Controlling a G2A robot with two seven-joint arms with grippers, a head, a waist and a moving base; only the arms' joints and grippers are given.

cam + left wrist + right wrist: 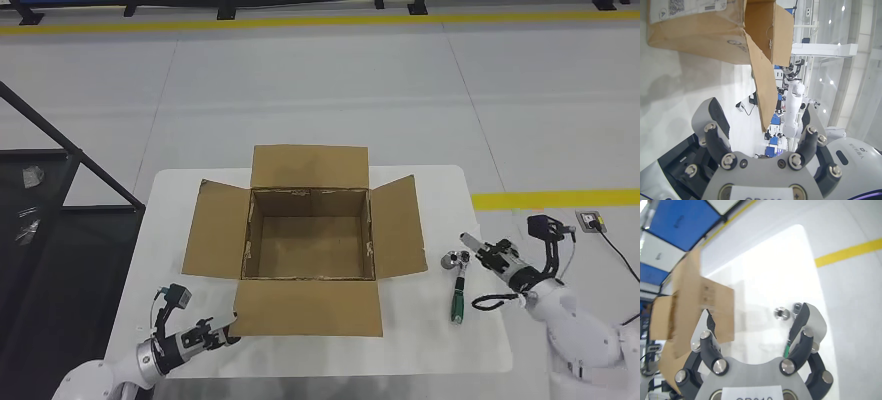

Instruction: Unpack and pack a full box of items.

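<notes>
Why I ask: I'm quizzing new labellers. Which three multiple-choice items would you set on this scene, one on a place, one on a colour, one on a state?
1. Where does the tool lie relative to the box?
A. inside it
B. on top of one flap
C. on the table, between it and the right gripper

2. What colour is the tool's handle?
A. green
B. red
C. yellow

3. What state is the box in?
A. taped shut
B. all four flaps open, nothing inside
C. open and packed full

Answers:
1 C, the top view shows the tool on the white table just past the side flap.
2 A, the handle is plainly green in the top view.
3 B, the flaps are spread out and the bottom is bare cardboard.
</notes>
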